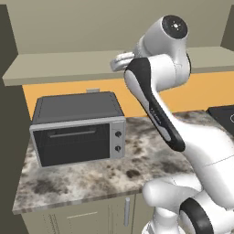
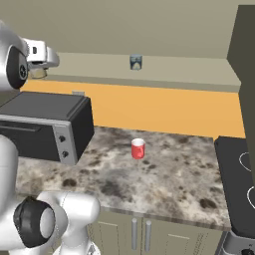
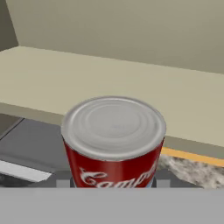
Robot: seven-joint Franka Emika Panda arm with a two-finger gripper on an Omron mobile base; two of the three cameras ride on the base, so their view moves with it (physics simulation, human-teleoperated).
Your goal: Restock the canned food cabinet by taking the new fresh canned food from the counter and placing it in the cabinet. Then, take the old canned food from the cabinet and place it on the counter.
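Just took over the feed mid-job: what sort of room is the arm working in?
A rendered kitchen, by the look of it: a marble-look counter carrying a toaster oven, a dark cooktop to one side, and a wall cabinet shelf above with a small tin on it.

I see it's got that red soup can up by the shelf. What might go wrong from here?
The red can sits in the gripper out past the shelf edge, higher than the toaster oven and in front of it; a slip would drop it toward the counter. On the way down to the counter, the can or arm may clip the oven. Setting it down near the red mug may knock the mug.
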